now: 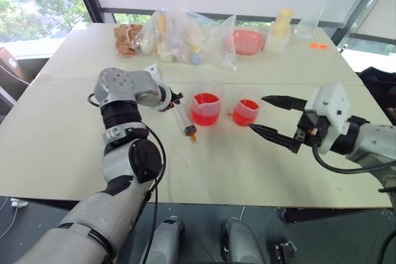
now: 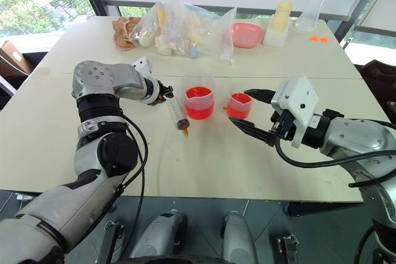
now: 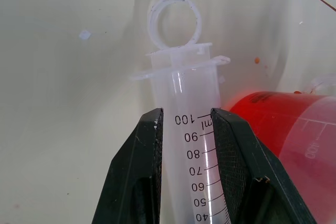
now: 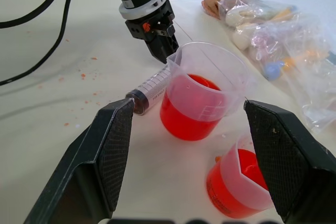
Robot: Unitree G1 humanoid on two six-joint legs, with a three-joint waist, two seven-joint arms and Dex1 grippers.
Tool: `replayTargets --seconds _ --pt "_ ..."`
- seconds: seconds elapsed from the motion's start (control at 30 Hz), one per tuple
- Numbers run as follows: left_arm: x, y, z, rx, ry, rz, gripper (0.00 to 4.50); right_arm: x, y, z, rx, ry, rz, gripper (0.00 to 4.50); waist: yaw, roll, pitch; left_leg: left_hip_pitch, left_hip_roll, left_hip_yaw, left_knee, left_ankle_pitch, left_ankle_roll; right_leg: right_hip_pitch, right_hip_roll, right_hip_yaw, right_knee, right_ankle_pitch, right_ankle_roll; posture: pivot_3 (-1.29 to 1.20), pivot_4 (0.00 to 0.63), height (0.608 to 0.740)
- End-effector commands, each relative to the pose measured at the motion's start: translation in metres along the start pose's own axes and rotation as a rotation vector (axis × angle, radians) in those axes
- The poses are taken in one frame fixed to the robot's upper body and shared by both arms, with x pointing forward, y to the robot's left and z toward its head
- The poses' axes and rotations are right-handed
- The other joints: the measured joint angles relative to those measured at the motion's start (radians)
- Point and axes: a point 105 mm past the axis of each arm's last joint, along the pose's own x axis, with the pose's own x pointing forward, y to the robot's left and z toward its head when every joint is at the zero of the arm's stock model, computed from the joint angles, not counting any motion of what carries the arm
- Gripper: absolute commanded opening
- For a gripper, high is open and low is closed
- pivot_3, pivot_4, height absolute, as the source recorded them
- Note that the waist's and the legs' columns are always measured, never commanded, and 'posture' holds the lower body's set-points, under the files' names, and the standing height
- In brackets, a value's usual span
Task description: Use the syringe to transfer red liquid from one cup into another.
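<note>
The syringe (image 1: 184,119) lies slanted on the table (image 1: 55,146), orange tip toward the robot, plunger ring at the far end — and the left gripper (image 1: 175,99) has its two black fingers over the barrel up near the 100 mark (the left wrist view shows this nicely). The plunger looks pushed all the way in.

Just beside it, on the right, sits the big beaker (image 1: 206,108) with red liquid (image 1: 205,115) partway up. Next over is the small beaker (image 1: 245,112), also holding red, close to the big one but not touching.

The right gripper (image 1: 270,115) hovers just right of the small beaker, fingers spread wide apart, holding nothing — it points toward both beakers.

At the far edge of the table: a clear bag (image 1: 179,35) of stuff, a pink bowl (image 1: 247,41), a yellowish bottle (image 1: 279,30).
</note>
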Motion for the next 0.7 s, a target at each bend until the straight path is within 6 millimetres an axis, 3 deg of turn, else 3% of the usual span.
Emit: replayTargets --seconds 0.03,0.2,0.33,0.4,0.43,0.47,0.67,0.7 --pt "-0.016 0.023 0.015 -0.035 -0.038 0.060 1.48 0.001 0.000 0.009 -0.037 -0.035 -0.004 3.49 -0.004 0.000 0.000 0.000 0.000 0.000 0.000 0.000 0.000 0.000 0.000 0.000 0.000 0.000 0.000 0.00 0.150 0.740" --pt "-0.049 0.044 0.045 -0.042 -0.147 0.107 1.48 0.002 0.000 0.008 -0.033 -0.039 -0.005 3.49 -0.022 -0.001 0.001 -0.001 0.000 -0.002 0.000 0.000 0.000 -0.001 0.001 0.000 0.000 0.000 0.000 0.00 0.150 0.740" --pt "-0.060 0.057 0.055 -0.043 -0.184 0.138 1.48 0.005 -0.001 0.006 -0.029 -0.047 -0.003 3.49 -0.022 -0.001 0.001 -0.002 0.000 -0.002 0.000 0.000 0.000 -0.001 0.001 0.000 0.000 0.000 0.000 0.00 0.150 0.740" --pt "-0.061 0.054 0.056 -0.040 -0.186 0.108 1.48 0.006 -0.002 0.005 -0.027 -0.049 0.000 3.49 -0.020 -0.001 0.001 -0.002 0.000 -0.002 0.000 0.000 0.000 -0.001 0.001 0.000 0.000 0.000 0.000 0.00 0.150 0.740" --pt "-0.060 0.049 0.056 -0.044 -0.184 0.087 2.00 0.007 -0.002 0.004 -0.026 -0.049 0.002 3.49 -0.019 -0.001 0.001 -0.002 0.000 -0.002 0.000 0.000 0.000 -0.001 0.001 0.000 0.000 0.000 0.000 0.00 0.150 0.740" --pt "-0.060 0.046 0.055 -0.047 -0.182 0.074 2.21 0.007 -0.002 0.004 -0.027 -0.049 0.004 3.49 -0.019 -0.001 0.001 -0.002 0.000 -0.002 0.000 0.000 0.000 -0.001 0.001 0.000 0.000 0.000 0.000 0.00 0.150 0.740" --pt "-0.051 0.004 0.042 -0.140 -0.131 -0.077 4.44 0.008 -0.001 0.003 -0.022 -0.052 0.011 3.49 -0.020 -0.002 0.001 -0.003 0.001 -0.003 0.000 0.000 0.000 -0.001 0.000 0.000 -0.001 0.001 0.000 0.00 0.150 0.740" --pt "-0.047 0.001 0.038 -0.145 -0.112 -0.085 4.44 0.008 -0.001 0.003 -0.021 -0.054 0.012 3.49 -0.022 -0.002 0.001 -0.003 0.001 -0.003 0.000 0.000 0.000 -0.001 0.000 0.000 -0.001 0.001 0.000 0.00 0.150 0.740"
